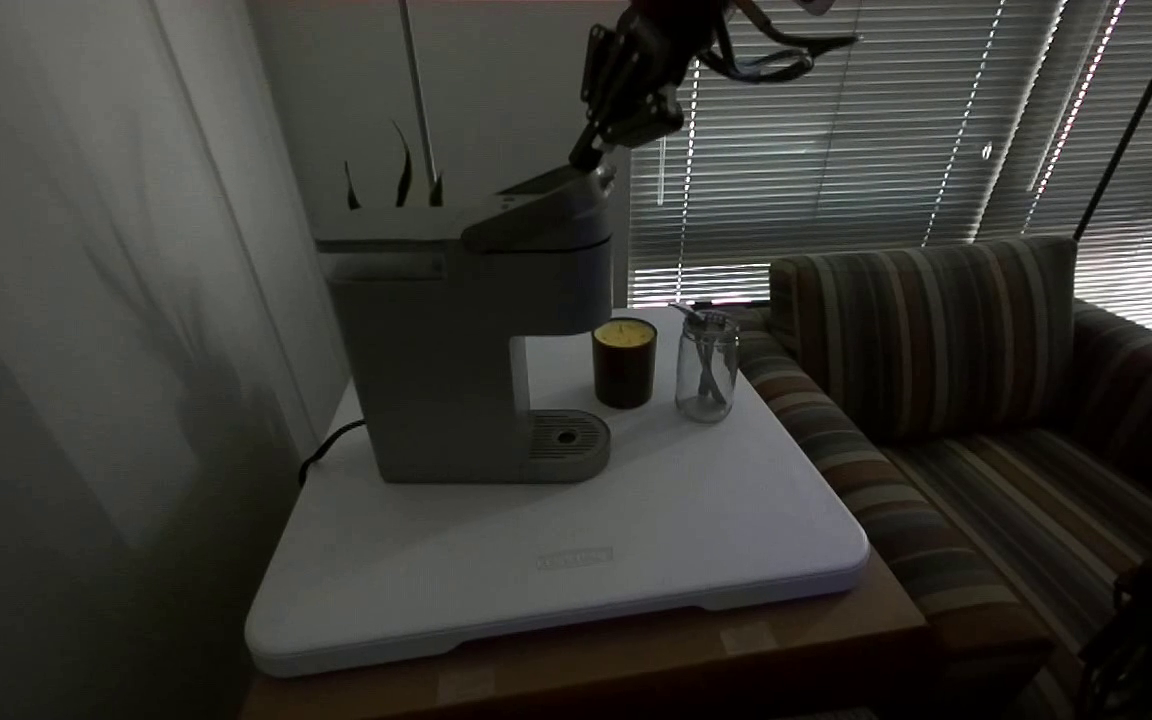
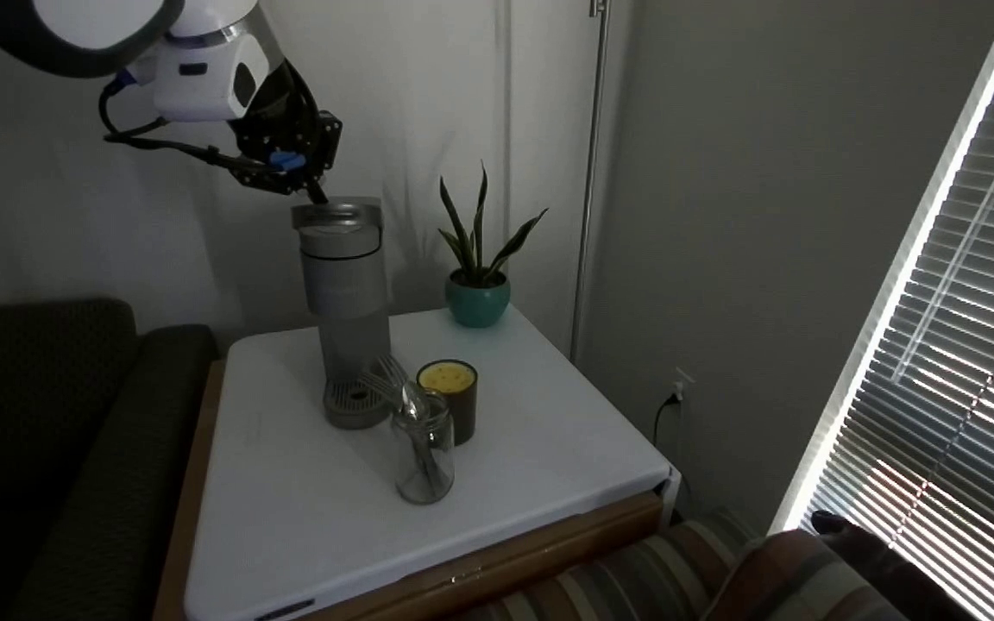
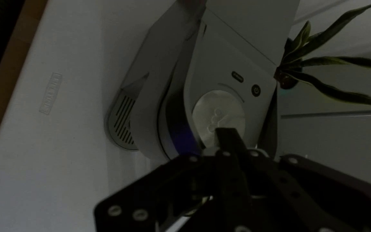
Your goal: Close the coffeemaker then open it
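coffeemaker upright on the white counter, dark cup and jar of cutlery near its drip base. pincer angled down at the front of the lid; jaws look pressed together, nothing seen between them. its tip sits at or just above the lid's front edge in both exterior views; contact cannot be told. only a thin dark seam shows below the lid, so it reads as down, or nearly. judgement: closing half at its end, opening half not yet done. next move: a short downward press if any gap remains, then clear the front, get under the silver front handle and push up, slowly, lest the machine tip or slide.
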